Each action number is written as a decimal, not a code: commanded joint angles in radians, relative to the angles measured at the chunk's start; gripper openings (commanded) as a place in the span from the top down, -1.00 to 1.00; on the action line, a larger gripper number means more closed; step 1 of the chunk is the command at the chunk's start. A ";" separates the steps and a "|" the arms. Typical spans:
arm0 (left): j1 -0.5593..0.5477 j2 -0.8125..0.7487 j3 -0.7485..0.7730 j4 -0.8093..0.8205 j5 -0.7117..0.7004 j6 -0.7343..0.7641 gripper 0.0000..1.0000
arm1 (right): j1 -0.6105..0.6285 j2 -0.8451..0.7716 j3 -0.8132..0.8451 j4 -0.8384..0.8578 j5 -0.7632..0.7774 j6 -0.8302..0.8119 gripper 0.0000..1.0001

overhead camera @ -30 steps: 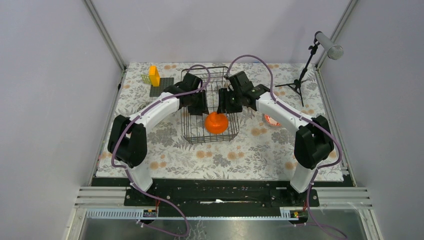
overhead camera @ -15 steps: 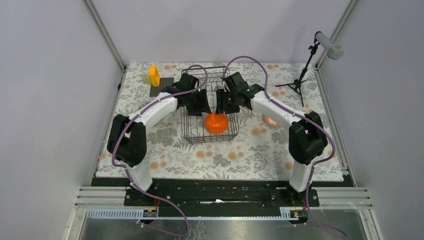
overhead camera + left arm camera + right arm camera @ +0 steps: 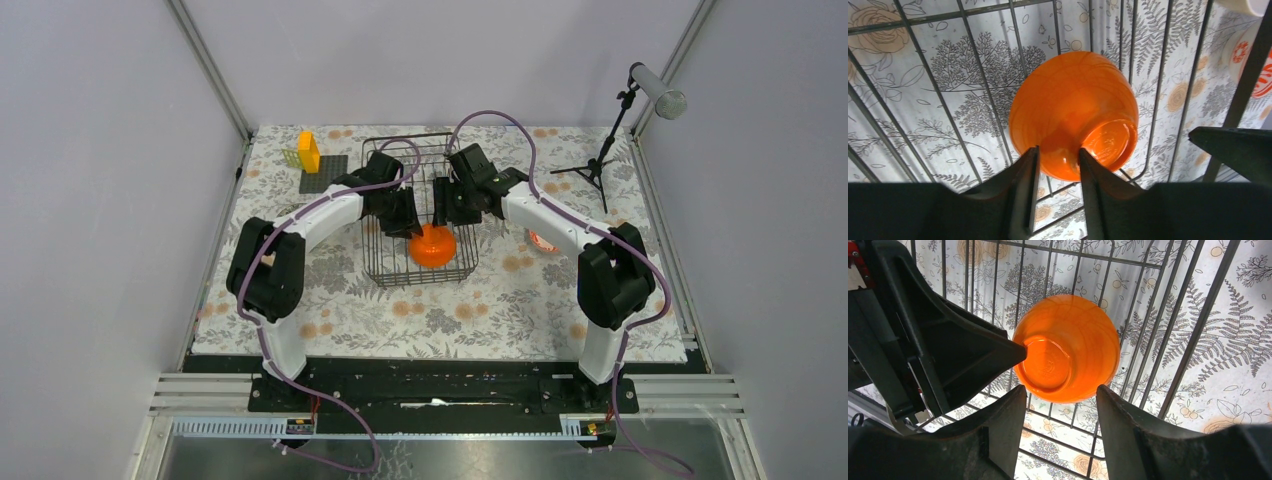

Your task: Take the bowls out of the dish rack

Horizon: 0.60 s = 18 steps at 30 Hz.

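a: finding the orange bowl (image 3: 1073, 110) lying foot-up inside the dish rack (image 3: 1198, 325), just beyond both pairs of fingertips.
b: seeing the left gripper (image 3: 1058, 150) standing narrow, tips touching the bowl beside its foot; not managing to tell whether gripping.
a: noting the right gripper (image 3: 1059, 389) spreading wide just short of the bowl, holding nothing.

The orange bowl (image 3: 1073, 115) lies upside down on the rack (image 3: 1247, 82), its foot ring tipped toward the camera, with floral cloth (image 3: 908, 100) showing through the wires. The left gripper (image 3: 1058, 150) has its two fingers parted just at the bowl's near side, orange visible in the gap. A dark wedge (image 3: 1238, 150) juts in at right, and a red-patterned bowl (image 3: 1235, 50) sits beyond the rack's wires.
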 commanded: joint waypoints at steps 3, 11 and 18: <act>0.008 0.000 0.008 -0.011 -0.022 0.007 0.53 | 0.012 -0.024 0.035 -0.010 0.008 -0.013 -0.28; 0.045 -0.061 -0.059 0.004 -0.014 0.002 0.83 | 0.012 0.002 0.051 -0.007 -0.035 -0.006 -0.44; 0.065 -0.075 -0.095 0.011 -0.007 0.009 0.83 | 0.010 0.047 0.086 -0.007 -0.082 0.015 -0.70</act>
